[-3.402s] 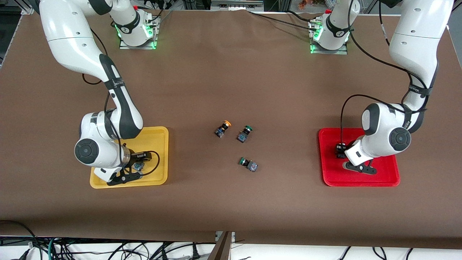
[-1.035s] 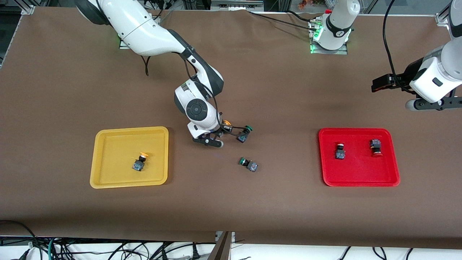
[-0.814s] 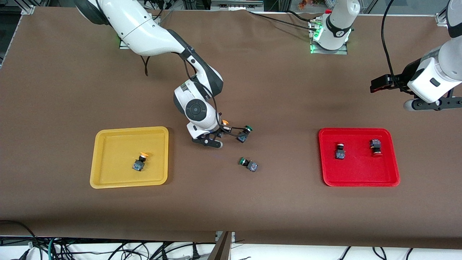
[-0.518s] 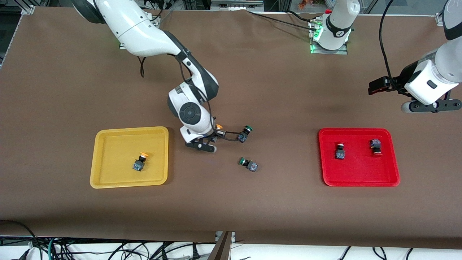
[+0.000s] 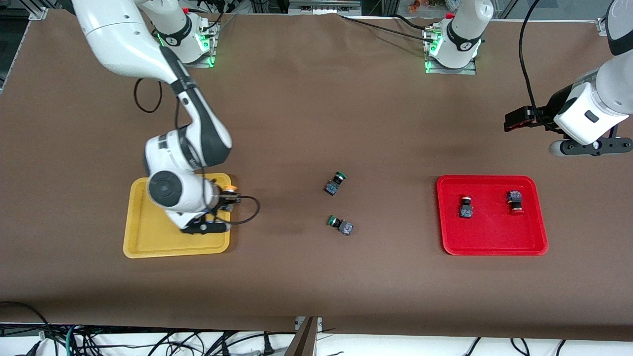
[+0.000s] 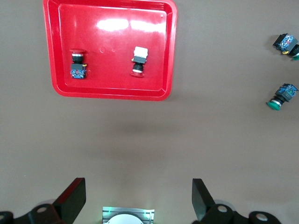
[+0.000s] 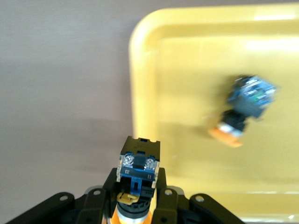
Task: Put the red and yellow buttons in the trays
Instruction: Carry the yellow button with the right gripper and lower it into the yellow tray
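right gripper (image 5: 228,194) is clamping a yellow button (image 7: 138,165) over the yellow tray (image 5: 143,247)'s three o'clock rim; left gripper (image 6: 139,201) is hanging spread apart above the table (image 5: 316,109).

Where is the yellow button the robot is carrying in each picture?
Front view: the held yellow button sits in the right gripper, over the yellow tray's rim toward the table's middle.
Left wrist view: not in it.
Right wrist view: the button is clamped between the fingers, above the tray's edge.
Shared landmark: the yellow tray.
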